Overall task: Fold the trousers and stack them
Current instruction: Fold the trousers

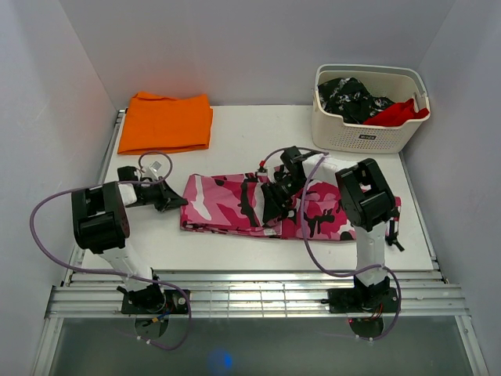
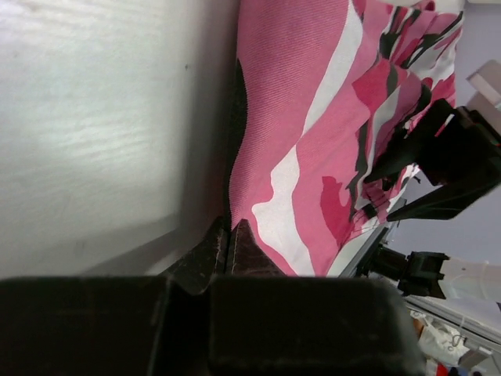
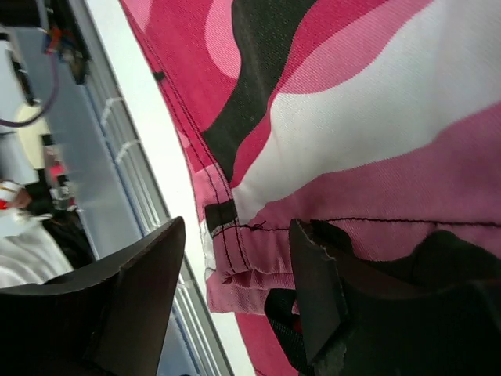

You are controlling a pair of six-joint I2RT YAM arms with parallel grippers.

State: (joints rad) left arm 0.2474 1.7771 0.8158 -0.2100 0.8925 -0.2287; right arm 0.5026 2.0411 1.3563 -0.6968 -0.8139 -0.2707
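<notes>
The trousers [image 1: 223, 205] were laid flat at the centre of the top view. Their left edge was pinched by the left gripper [image 2: 228, 239], while the right gripper [image 3: 235, 243] was spread wide over a stitched edge.

Both arms reach low and inward; one pincer closed, one open.
Left arm [image 1: 98, 218] bent at the elbow, forearm level; left gripper [image 2: 228, 239] closed tight, tips pinching the edge of the trousers [image 2: 297, 141] directly ahead. Right arm [image 1: 364, 197] folded over, wrist angled down; right gripper [image 3: 235, 274] parted, fingers [image 3: 141, 290] well apart, cloth hem between them.
</notes>
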